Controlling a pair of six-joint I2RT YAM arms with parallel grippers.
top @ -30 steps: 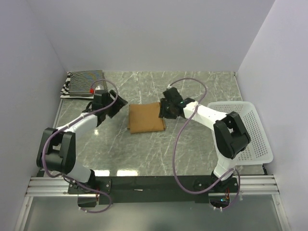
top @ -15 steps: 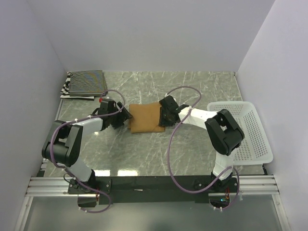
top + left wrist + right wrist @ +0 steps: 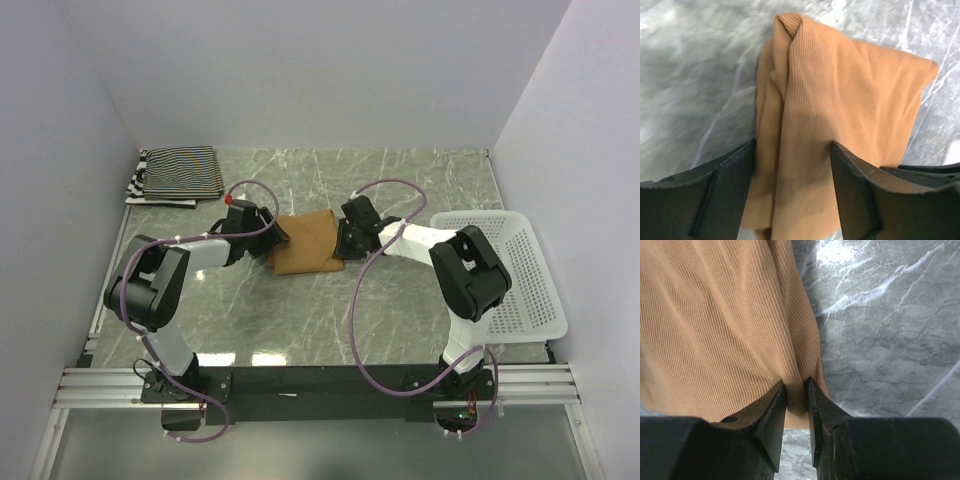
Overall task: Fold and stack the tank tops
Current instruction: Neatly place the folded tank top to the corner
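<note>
Tan top (image 3: 308,243): folded, flat mid-table, slightly longer left-to-right, one gripper at each short end

Left gripper (image 3: 792,150): at the left end, jaws wide, straddling a bunched fold of the fabric, fingers either side but not pressing it, no grip seen

Right gripper (image 3: 796,386): at the right end, jaws narrow, pinching a thin ridge of the tan edge between the tips

Striped tops (image 3: 180,172): stacked at the far-left corner of the table (image 3: 420,180), thin stripes on top, wide stripes peeking out at the left side, well apart from the tan top

Likely next: close left on its end, right opening again

Key relation: stack lies far-left of the tan top, beyond the left gripper, so left arm nearer and leading, right arm needing to reach across

Path between: bare marble, only the left forearm and its purple cable (image 3: 252,186) near it

Basket (image 3: 530,310): at the right side by the right arm's elbow, well off that route

Risk, as a guess: uneven hold, fold opening
</note>
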